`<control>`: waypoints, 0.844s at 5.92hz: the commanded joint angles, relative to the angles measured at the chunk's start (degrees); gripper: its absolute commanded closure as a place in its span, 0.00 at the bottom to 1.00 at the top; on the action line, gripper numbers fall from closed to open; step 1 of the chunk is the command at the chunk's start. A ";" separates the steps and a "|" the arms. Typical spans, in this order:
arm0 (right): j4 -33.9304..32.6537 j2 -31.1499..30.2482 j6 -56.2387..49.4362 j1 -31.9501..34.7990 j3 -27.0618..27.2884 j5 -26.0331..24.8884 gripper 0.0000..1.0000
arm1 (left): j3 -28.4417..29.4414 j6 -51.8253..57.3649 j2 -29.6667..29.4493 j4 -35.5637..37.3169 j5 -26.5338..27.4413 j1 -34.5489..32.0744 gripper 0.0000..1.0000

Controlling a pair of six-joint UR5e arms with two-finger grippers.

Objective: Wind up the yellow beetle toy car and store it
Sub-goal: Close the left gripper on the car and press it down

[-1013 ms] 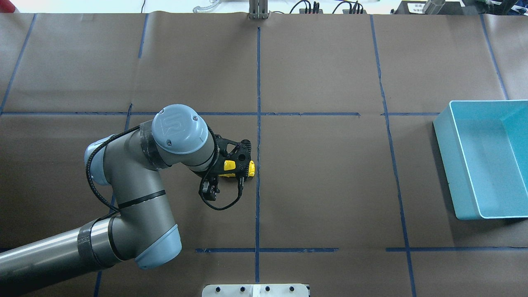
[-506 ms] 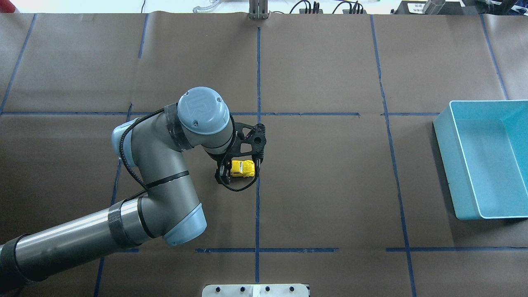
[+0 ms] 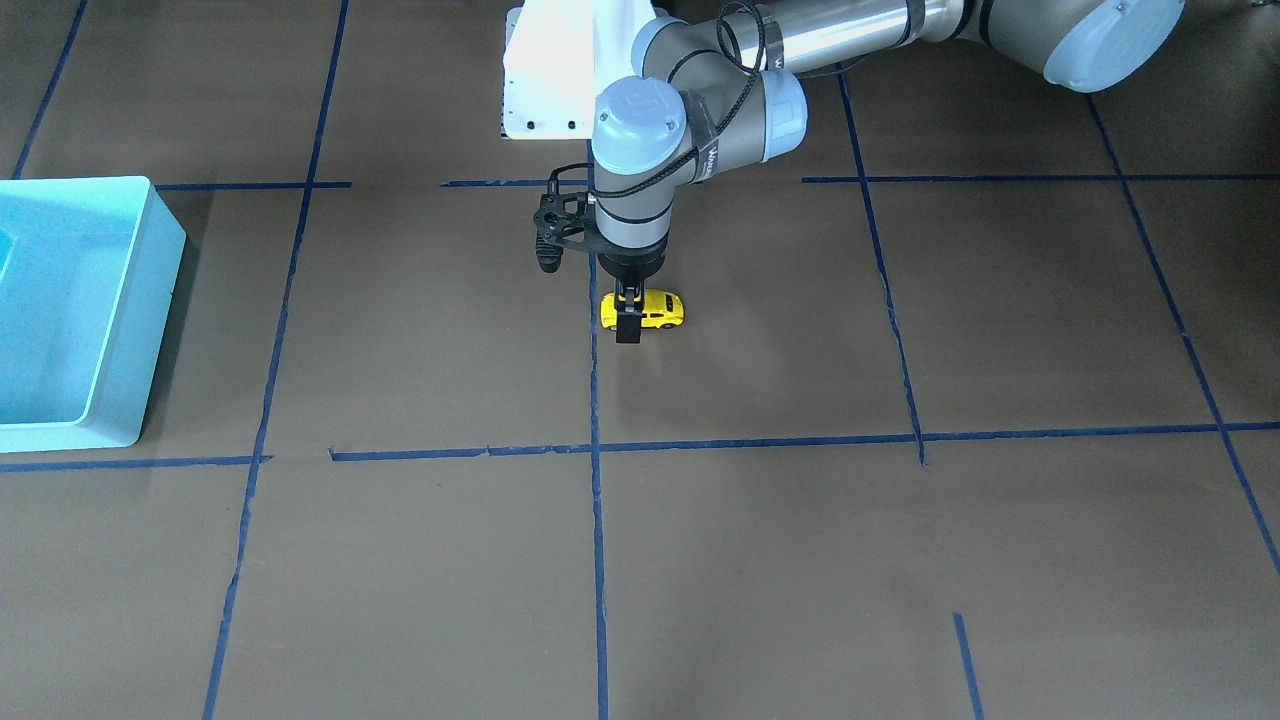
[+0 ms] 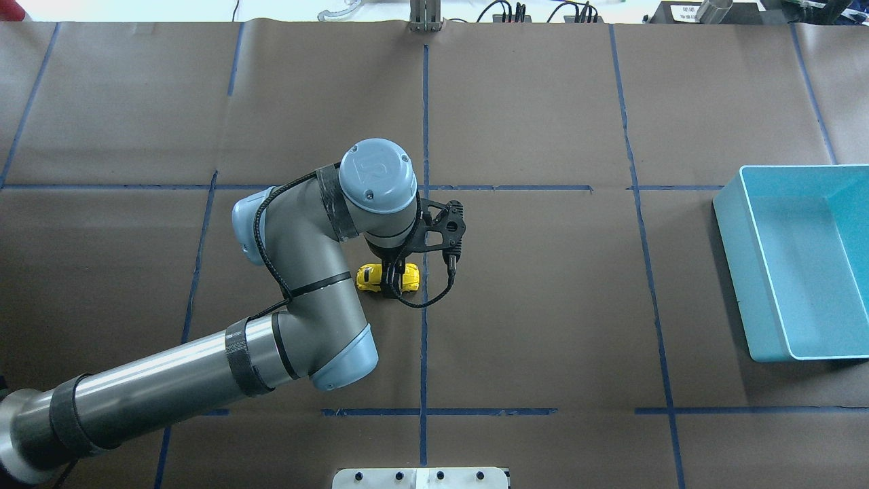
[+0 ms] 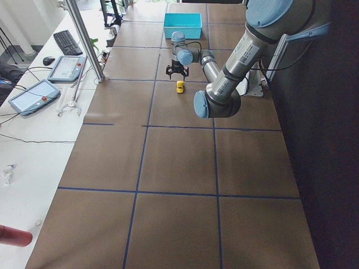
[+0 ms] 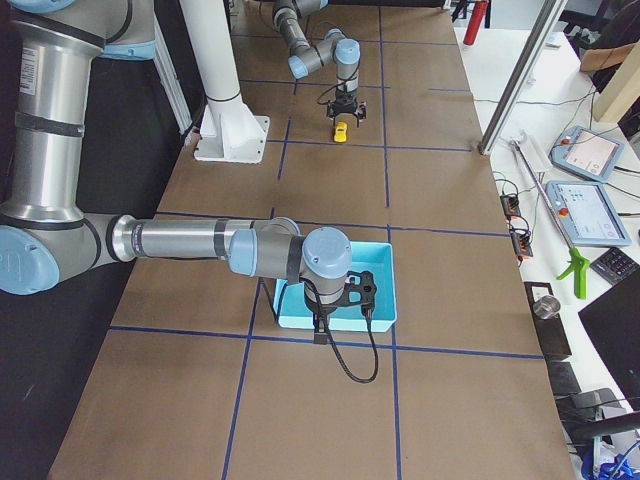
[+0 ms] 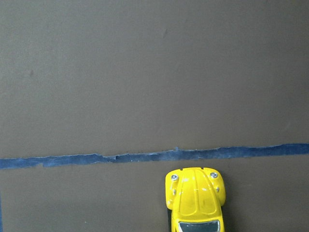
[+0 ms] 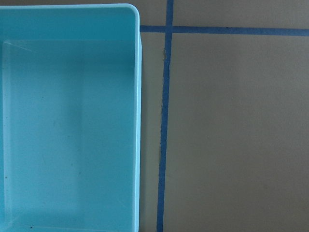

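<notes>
I see the left gripper (image 4: 391, 280), swung round from a second ago, with jaws now open above the tiny yellow beetle-shaped toy car (image 4: 387, 278) on the brown paper-covered table (image 4: 543, 305), ready for winding; I cannot tell the right jaws' state.

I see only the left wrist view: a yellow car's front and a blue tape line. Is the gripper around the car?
Observer: No, the left gripper hovers open above the yellow beetle toy car.
Operator: Where is the bin?
Observer: The light-blue bin stands far toward the robot's right, nothing visible inside.
Operator: The other arm?
Observer: The right gripper hangs by that bin's edge.
</notes>
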 commanded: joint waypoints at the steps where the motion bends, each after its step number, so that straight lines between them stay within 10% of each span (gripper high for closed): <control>1: 0.00 -0.09 -0.08 0.03 -0.42 -0.51 0.00 | 0.30 -0.06 0.12 0.08 0.04 1.36 0.00; 5: -0.09 -0.62 -0.17 0.03 -0.60 -0.08 0.00 | 2.66 -1.37 0.48 -3.06 0.13 1.63 0.00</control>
